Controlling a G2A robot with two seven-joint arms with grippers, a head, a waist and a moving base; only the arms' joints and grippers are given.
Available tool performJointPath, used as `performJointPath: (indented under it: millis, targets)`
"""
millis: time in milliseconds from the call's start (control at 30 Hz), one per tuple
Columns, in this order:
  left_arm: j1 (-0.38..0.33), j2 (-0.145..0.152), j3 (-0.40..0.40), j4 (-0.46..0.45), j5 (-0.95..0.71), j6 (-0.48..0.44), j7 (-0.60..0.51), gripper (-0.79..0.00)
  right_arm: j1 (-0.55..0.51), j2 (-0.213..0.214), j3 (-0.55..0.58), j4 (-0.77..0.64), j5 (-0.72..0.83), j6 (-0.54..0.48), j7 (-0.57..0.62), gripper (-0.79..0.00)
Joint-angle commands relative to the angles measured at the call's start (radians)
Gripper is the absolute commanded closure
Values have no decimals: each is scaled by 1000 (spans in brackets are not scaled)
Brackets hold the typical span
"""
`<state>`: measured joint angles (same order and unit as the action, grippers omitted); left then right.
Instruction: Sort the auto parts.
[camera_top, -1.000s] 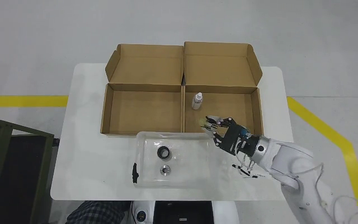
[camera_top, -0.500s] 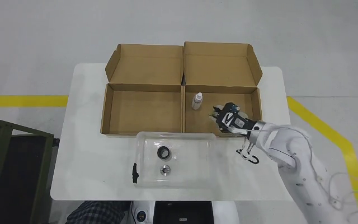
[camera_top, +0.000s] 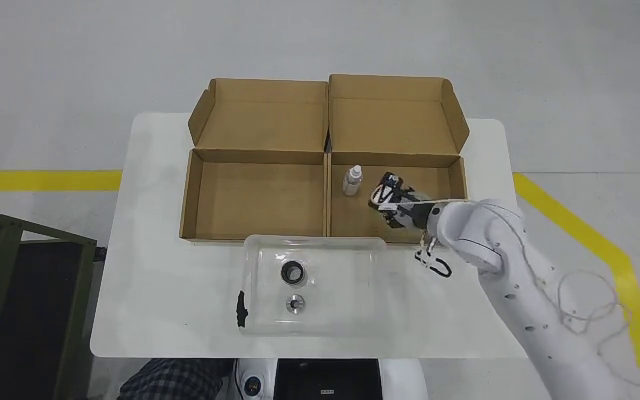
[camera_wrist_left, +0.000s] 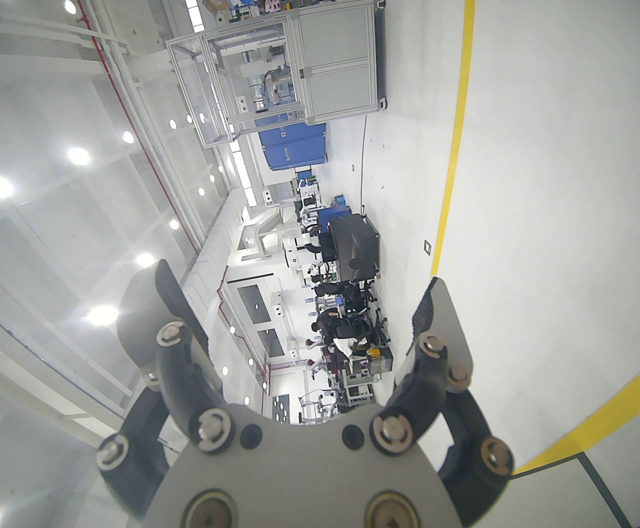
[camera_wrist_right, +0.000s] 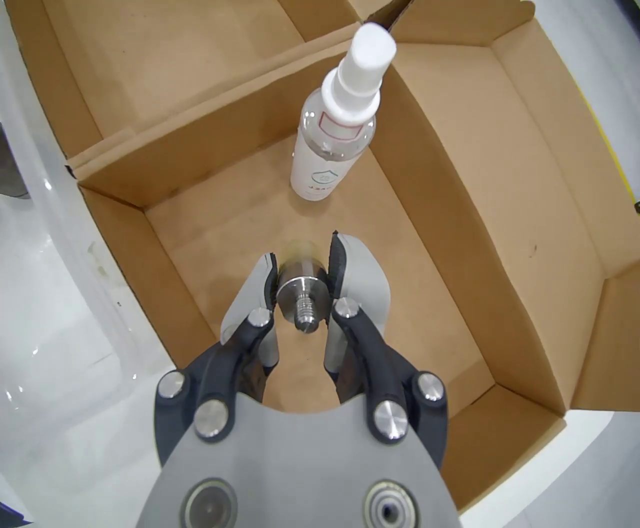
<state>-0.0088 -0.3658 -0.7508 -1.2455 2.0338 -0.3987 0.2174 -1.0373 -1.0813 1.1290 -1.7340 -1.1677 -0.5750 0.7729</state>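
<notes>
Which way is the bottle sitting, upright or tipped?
Upright. In the right wrist view the bottle stands on its base on the floor of the box, with its white top pointing up.

Your desk (camera_top: 160, 250): one, white, with rounded corners. On its far half you have two open cardboard boxes, the left box (camera_top: 257, 200) and the right box (camera_top: 395, 128), touching side by side with their lids folded back. A clear plastic bin (camera_top: 345, 300) sits just in front of them toward the near edge, with a small black piece (camera_top: 240, 308) at its left wall.
</notes>
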Motion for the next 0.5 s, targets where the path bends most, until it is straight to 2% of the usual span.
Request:
performJointPath:
  millis: [0,333,467]
  targets:
    - [0,0,0,0,0,0,0,-785,18,-4,-16,23,5,5,11,0]
    - [0,0,0,0,0,0,0,-785,114,-27,-99,139,23,44,67,0]
    - [0,0,0,0,0,0,0,-785,141,-36,-121,187,37,59,69,-62]
